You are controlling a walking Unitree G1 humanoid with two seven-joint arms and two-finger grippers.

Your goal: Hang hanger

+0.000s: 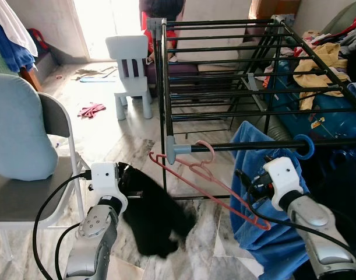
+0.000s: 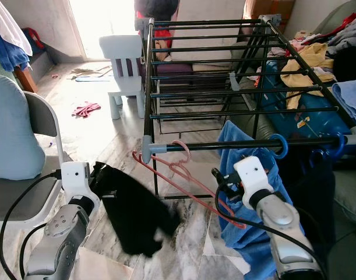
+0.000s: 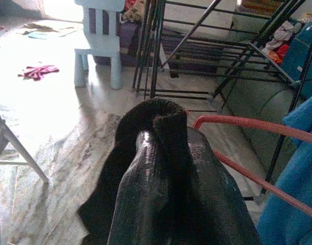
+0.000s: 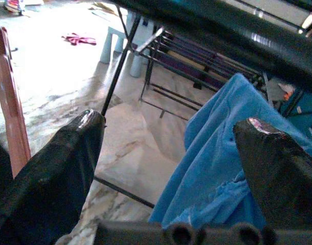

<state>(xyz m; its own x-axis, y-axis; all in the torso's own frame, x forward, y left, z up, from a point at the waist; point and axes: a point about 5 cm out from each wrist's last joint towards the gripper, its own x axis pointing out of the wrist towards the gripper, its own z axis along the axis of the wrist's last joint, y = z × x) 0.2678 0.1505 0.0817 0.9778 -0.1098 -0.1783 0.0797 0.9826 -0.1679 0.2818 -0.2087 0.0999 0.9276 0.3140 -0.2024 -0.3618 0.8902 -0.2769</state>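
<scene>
**Pink hanger hooked on rack's front rail; black cloth in L pincer**

Drying rack (image 1: 236, 64): black bars, fills upper centre to right of frame; front rail runs across mid-right w/ grey corner joint at its left end. Marble floor (image 1: 116, 137) open in centre-left, betw. rack and chairs.

Grey folding chair w/ pale blue cushion (image 1: 17, 128) at left edge, just beside L arm. Blue garment (image 1: 256, 169) drapes off front rail, lower right, behind R pincer. Small white kid's chair (image 1: 131, 73) upper centre-left, just beside rack's far left corner. Red rag (image 1: 91, 109) on floor nr it, well apart from rack.

Black cloth (image 1: 151, 213) lower centre, hanging from L pincer (image 1: 130, 185), which is clamped on the cloth's top edge; cloth's lower end nr floor.

Pink hanger (image 1: 210, 181): hook over front rail just right of corner joint, body tilts down to lower right; lower tip nr R pincer (image 4: 171, 153). R pincer spread wide, nothing betw. fingers; blue garment just beyond it.
</scene>
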